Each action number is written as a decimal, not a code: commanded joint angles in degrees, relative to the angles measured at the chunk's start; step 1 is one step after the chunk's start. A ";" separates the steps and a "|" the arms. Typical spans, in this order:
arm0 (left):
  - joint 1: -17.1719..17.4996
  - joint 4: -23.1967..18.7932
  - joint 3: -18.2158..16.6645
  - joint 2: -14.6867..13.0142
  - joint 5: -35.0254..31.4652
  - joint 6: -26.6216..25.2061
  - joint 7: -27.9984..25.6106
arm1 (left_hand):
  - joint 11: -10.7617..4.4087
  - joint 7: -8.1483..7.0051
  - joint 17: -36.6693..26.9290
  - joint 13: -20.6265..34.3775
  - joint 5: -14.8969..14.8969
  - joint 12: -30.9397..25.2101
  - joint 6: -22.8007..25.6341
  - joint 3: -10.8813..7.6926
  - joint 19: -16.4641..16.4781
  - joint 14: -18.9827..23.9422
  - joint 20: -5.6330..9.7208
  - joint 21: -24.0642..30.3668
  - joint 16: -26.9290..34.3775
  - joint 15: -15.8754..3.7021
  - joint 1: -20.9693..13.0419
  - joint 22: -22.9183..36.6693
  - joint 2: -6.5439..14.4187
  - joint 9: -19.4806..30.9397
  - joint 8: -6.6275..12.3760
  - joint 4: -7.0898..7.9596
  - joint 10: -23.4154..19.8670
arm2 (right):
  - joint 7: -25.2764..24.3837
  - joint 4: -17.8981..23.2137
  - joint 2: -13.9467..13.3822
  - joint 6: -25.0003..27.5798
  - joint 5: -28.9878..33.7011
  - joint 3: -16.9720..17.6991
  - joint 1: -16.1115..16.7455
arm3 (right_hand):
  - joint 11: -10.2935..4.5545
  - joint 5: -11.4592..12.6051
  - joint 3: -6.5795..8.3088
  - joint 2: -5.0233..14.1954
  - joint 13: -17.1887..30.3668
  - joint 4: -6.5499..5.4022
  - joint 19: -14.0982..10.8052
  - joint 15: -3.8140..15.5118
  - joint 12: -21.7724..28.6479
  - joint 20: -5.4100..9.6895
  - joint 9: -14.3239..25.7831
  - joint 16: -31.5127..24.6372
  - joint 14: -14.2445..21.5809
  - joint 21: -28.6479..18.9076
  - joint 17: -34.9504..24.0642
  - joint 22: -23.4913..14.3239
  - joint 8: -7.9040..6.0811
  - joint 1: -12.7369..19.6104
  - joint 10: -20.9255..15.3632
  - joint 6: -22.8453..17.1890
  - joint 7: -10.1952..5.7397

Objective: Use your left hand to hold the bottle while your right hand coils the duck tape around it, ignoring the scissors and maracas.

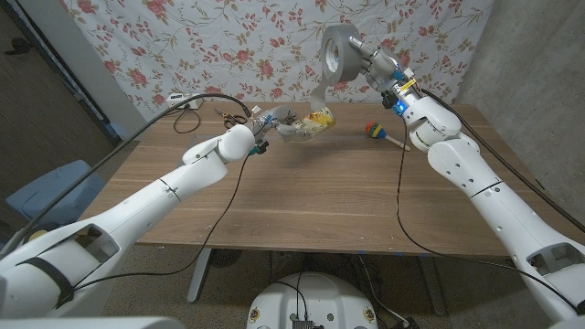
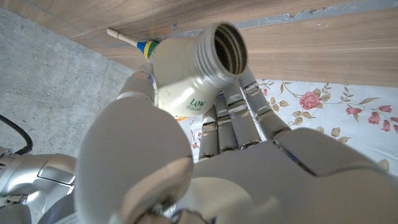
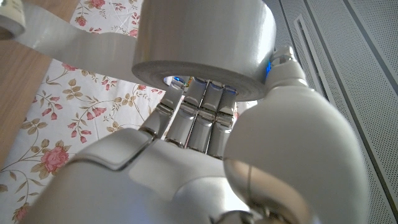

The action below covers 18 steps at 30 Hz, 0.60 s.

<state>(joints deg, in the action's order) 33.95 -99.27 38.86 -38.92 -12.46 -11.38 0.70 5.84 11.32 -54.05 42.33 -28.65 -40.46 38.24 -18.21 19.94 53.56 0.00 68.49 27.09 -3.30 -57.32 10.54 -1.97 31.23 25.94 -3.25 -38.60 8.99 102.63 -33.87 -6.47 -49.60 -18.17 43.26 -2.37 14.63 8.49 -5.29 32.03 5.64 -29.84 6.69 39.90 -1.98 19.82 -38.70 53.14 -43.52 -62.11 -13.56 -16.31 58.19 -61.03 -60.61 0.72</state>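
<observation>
Up above the wooden table (image 1: pixel 302 196), my right hand (image 1: pixel 379 66) grips the smooth grey tape roll (image 1: pixel 340 50), its strip running down to the ribbed-necked white bottle (image 1: pixel 306 124) clasped in my left hand (image 1: pixel 265 125); beside it lies a round maraca (image 1: pixel 374 129).

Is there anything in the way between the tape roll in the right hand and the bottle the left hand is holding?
Nothing visible blocks it. The right hand holds the tape roll raised above the table, and a pulled-out strip runs down through open air to the bottle held by the left hand. The maraca lies off to the side.
</observation>
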 commanded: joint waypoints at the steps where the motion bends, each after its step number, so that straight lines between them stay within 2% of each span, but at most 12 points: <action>1: 1.11 -0.39 -1.46 0.13 1.29 0.65 -2.93 | -13.98 -12.46 -0.29 9.05 -2.68 0.01 15.32 -11.28 0.22 4.33 -0.19 0.25 -0.37 -7.97 -6.97 0.16 6.69 0.12 -0.11 10.44 -14.97 | 6.13 -0.50 -3.56 -0.77 -0.88 0.70 1.49 | -2.00 -0.29 4.82 14.29 0.21 1.71 0.31 3.47 0.24 0.03 0.29 -0.11 1.11 -0.50 -0.34 -0.05 -0.18 13.95 -2.42 -0.77 -0.49; 6: 1.13 -0.75 -1.28 0.20 0.96 -0.12 -3.32 | -14.02 -12.59 -0.41 9.28 -2.63 0.04 15.32 -11.23 0.31 4.30 -0.28 0.34 -0.42 -7.84 -7.05 0.17 6.67 0.34 -0.15 10.44 -14.89 | 7.06 -0.80 -4.07 -1.71 -1.45 1.58 2.33 | -2.06 -0.35 4.86 14.32 0.33 1.68 0.52 3.50 0.25 0.03 0.37 -0.06 0.82 -0.64 -0.49 0.00 -0.16 13.80 -2.36 -0.76 -0.54; 18: -0.36 0.45 0.15 1.44 0.22 -0.65 -3.10 | -13.99 -12.40 -0.68 9.23 -2.56 0.31 15.38 -11.15 0.40 4.30 -0.32 0.46 -0.52 -7.88 -7.20 0.15 6.74 0.54 -0.40 10.52 -15.16 | 5.66 2.30 -6.13 -4.10 -1.21 4.87 5.54 | -2.06 -0.41 5.20 14.11 0.39 1.88 0.88 3.55 0.21 0.05 0.52 0.26 0.86 -1.08 -0.45 0.13 -0.09 13.68 -2.38 -0.83 -0.54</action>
<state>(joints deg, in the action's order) 34.63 -99.72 38.01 -38.43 -11.73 -11.48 -2.05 5.83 11.37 -54.55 42.57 -28.65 -39.99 38.82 -18.24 19.94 54.05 0.00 68.49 26.78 -3.41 -57.48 10.53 -2.13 31.49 25.57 -3.28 -39.16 14.33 103.17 -38.04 -8.78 -50.67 -15.68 46.48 -2.37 14.12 8.89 -5.29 32.17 5.73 -29.13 6.69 39.88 -1.88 20.13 -38.57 53.14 -44.36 -62.28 -13.30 -15.96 58.19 -61.03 -60.60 0.71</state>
